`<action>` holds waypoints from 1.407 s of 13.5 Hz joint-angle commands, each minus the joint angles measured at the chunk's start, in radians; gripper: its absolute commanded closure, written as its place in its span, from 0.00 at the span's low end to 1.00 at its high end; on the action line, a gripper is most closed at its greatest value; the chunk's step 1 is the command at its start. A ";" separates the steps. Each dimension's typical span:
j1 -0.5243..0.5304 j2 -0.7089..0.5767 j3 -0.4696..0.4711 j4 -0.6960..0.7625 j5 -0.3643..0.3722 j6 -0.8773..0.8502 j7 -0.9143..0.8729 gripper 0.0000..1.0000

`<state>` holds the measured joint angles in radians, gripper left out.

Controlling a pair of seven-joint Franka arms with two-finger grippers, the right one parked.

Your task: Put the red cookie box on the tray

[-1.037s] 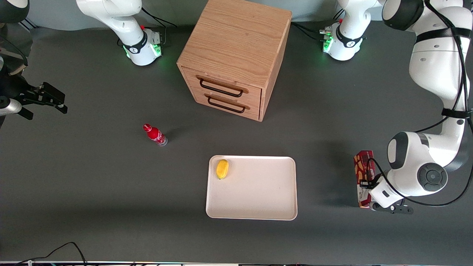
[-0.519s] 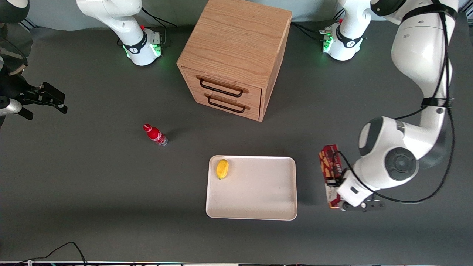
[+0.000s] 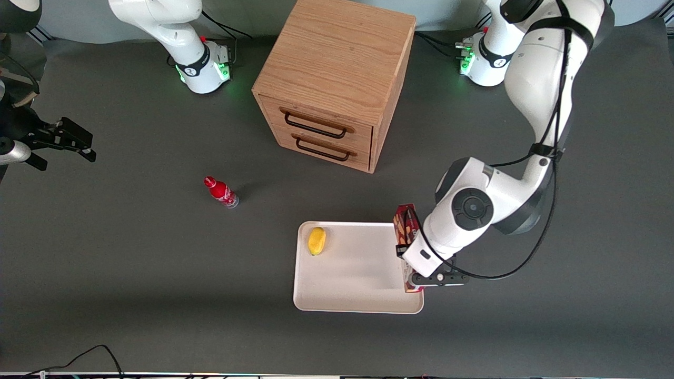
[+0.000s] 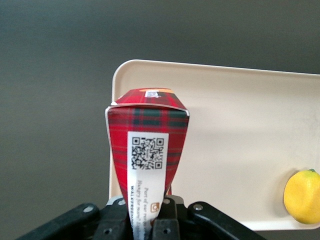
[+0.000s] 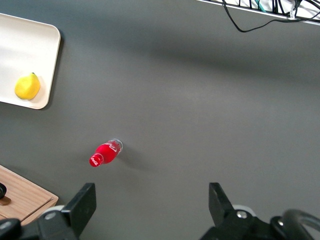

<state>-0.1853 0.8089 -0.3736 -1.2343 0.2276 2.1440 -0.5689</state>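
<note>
My left gripper (image 3: 414,261) is shut on the red cookie box (image 3: 404,223), a long slim dark-red box. It holds the box in the air over the edge of the cream-white tray (image 3: 358,279) that lies toward the working arm's end of the table. The box runs lengthwise along that edge and throws a shadow on the tray. In the left wrist view the plaid box (image 4: 147,135) with its white QR label sticks out from between the fingers of the gripper (image 4: 147,212), with a corner of the tray (image 4: 240,145) beneath it.
A yellow lemon (image 3: 316,240) lies on the tray at the corner toward the parked arm's end, farther from the front camera. A small red bottle (image 3: 221,191) lies on the table toward the parked arm. A wooden drawer cabinet (image 3: 337,79) stands farther from the front camera than the tray.
The left arm has carried the red cookie box sideways from the working arm's end of the table to above the tray's edge. Lemon, bottle and tray have not moved.
</note>
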 commanded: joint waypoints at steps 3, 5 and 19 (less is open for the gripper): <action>-0.035 0.061 0.016 0.021 0.081 0.040 -0.025 1.00; -0.060 0.085 0.044 0.024 0.101 0.042 -0.025 1.00; 0.090 -0.190 0.056 0.023 -0.026 -0.277 0.048 0.00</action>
<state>-0.1498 0.7585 -0.3165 -1.1629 0.2691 1.9580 -0.5637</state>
